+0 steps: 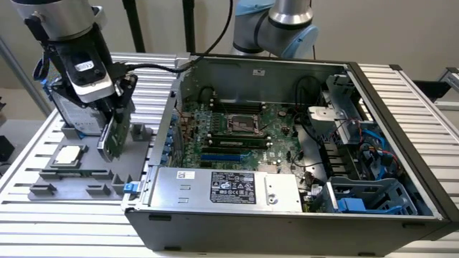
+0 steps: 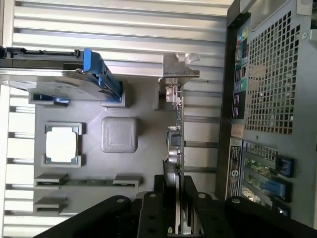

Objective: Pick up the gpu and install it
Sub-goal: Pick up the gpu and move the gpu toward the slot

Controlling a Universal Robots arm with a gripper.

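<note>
- The tool (image 1: 118, 106) is seen closed down on the gpu (image 1: 115, 135); in the wrist view its two fingers (image 2: 159, 191) are pressed against the card's opposite faces near one long edge, with no gap visible.
- The gpu (image 2: 177, 136) is held on edge, roughly upright. It sits low over the grey fixture tray (image 1: 72, 183) on the worktop (image 1: 43, 226), outside the computer case (image 1: 287, 228) on the exterior view's left.
- Whether the card's lower edge is clear of the tray's slot cannot be told.
- The step in hand is judged to be the pick-up, and nothing has yet been carried over the motherboard (image 1: 244, 134).
- A straight pull along the card's own plane is advised, so that the lower edge is not levered against the tray's posts.
- The silver bracket (image 2: 179, 72) stands out at the far end from the grip, so some droop there is to be expected. A firm, square clamp should be kept so the card is not twisted.
- The hard drive (image 1: 72, 115) with its blue frame stands just beside the card on one side, and the case wall (image 2: 277, 84) is near on the other. Sideways drift should therefore be kept small.
- The processor chip (image 1: 66, 155) lies in its own pocket of the tray, apart from the card, and should be left undisturbed.
</note>
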